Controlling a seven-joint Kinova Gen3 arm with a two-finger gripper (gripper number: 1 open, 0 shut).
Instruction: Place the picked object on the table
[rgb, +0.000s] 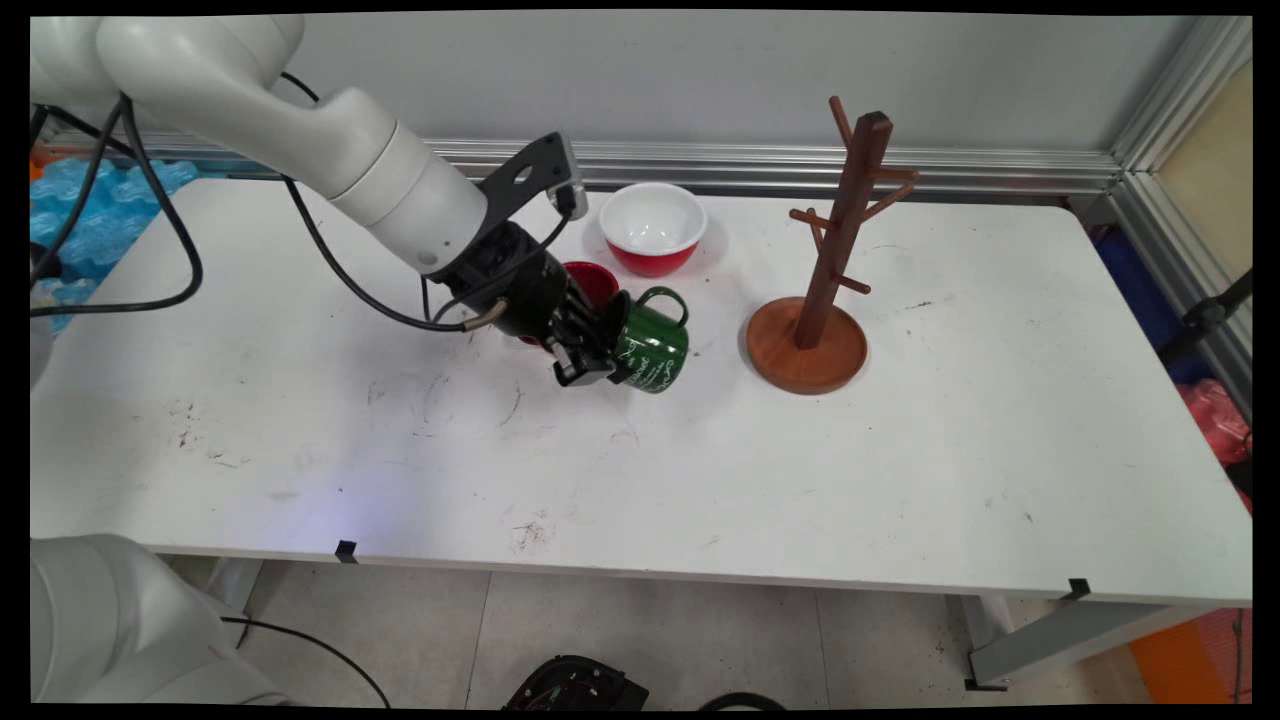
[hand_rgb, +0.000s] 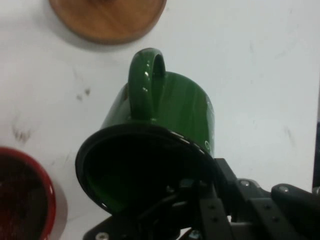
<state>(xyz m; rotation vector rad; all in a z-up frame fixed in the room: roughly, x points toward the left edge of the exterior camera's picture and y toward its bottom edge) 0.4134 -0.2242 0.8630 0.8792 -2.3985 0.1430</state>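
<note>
A tilted green mug (rgb: 652, 352) is held by its rim in the closed pincer (rgb: 590, 365) just beside a red cup (rgb: 592, 281), which could be knocked if swung.

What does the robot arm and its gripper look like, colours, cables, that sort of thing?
The arm is made of smooth, glossy white rounded links joined by cylindrical segments. Its wrist carries a black bracket with round holes. The black two-finger gripper is built from bolted linkage bars. Loose black cables hang from the arm in loops.
</note>
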